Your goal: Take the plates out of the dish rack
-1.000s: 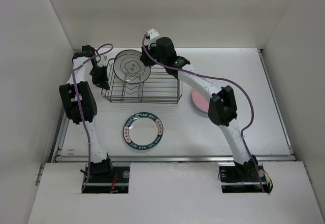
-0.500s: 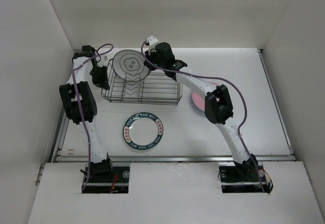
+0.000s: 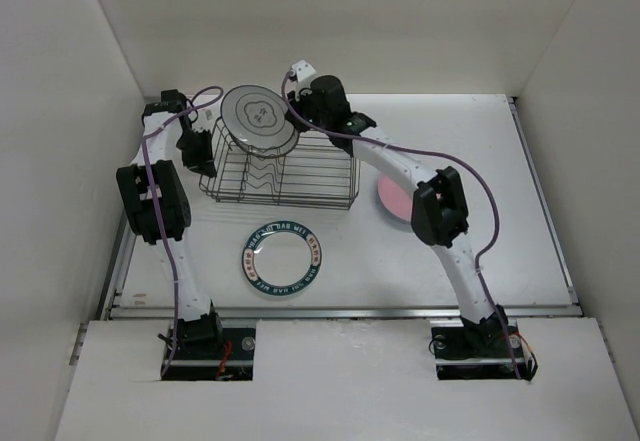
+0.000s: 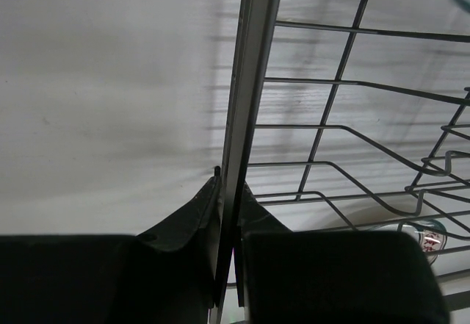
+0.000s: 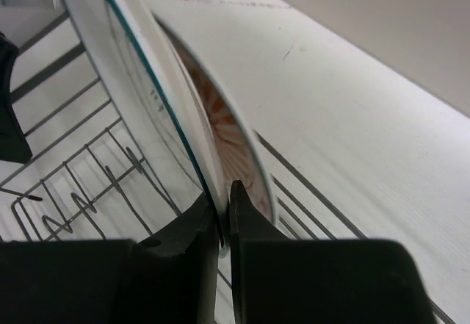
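Though small from above, plainly clamped in the wrist view: left gripper [image 4: 229, 195], fingers pinching the upright rim wire [image 4: 250, 81] at the nine o'clock end of the dish rack [image 3: 300, 176]. Set on the white table [image 3: 500, 211], toward eleven o'clock of its surface. Inside, upright divider prongs [image 3: 262, 176], standing below the held plate.

At the rack's eleven o'clock corner, tilted with its face toward the overhead camera, lower edge overlapping the top wires: grey ringed plate [image 3: 258, 116]. Gripped at its three o'clock edge by the right gripper [image 5: 224, 203], jaws closed on the rim. Pressed close behind it, an orange-patterned plate [image 5: 231, 140], with the right finger wedged between the two. Unclear whether held up as well or resting in the rack.

At six o'clock from the rack, lying flat and well apart: teal-lettered plate [image 3: 281, 258]. At three o'clock from the rack, flat on the table: pink plate [image 3: 388, 199], partly covered by the right arm crossing above.
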Robot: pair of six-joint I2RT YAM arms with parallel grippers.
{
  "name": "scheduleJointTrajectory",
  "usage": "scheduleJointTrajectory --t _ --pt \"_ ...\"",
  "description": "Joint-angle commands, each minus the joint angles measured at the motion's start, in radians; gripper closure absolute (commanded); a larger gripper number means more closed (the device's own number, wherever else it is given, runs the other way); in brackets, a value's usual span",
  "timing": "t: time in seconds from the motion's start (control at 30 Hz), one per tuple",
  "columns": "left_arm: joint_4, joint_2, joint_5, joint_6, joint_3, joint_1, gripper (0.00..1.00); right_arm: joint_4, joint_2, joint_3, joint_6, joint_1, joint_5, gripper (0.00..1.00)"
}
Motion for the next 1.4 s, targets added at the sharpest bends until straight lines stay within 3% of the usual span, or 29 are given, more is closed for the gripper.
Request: scheduleJointTrajectory --t 0.0,0.2,0.3,0.37,0.57,0.7,0.8,0.97,1.1,1.37 --pt "-0.024 0.022 0.011 -0.095 -0.034 0.024 1.00 0.067 -0.233 -0.015 0.103 0.031 0.024 1.00" --pt "0.003 0.022 0.060 -0.148 -0.054 0.059 1.00 0.058 -0.484 -0.276 0.091 0.031 -0.019 1.00" --pt "0.003 0.022 0.094 -0.157 -0.065 0.068 1.00 -0.016 -0.584 -0.383 0.091 0.031 -0.109 1.00" --pt "0.012 0.022 0.141 -0.178 -0.065 0.068 1.00 -0.182 -0.635 -0.445 0.058 0.057 -0.213 1.00" --pt "0.013 0.022 0.116 -0.178 -0.056 0.068 1.00 -0.437 -0.675 -0.633 -0.024 0.178 -0.277 1.00" --pt "-0.009 0.022 0.103 -0.158 -0.036 0.068 1.00 -0.394 -0.701 -0.787 -0.001 0.232 -0.223 1.00" --pt "-0.020 0.022 0.094 -0.158 -0.017 0.068 1.00 -0.381 -0.686 -0.796 0.010 0.232 -0.223 1.00" --pt "-0.049 0.022 0.085 -0.126 0.006 0.059 1.00 -0.347 -0.626 -0.818 0.030 0.232 -0.208 0.68" --pt "-0.049 0.011 0.065 -0.106 -0.005 0.048 1.00 -0.327 -0.612 -0.807 0.053 0.232 -0.147 0.64" --pt "-0.058 0.011 0.054 -0.076 -0.005 0.030 1.00 -0.366 -0.612 -0.635 0.053 0.232 -0.034 0.44"
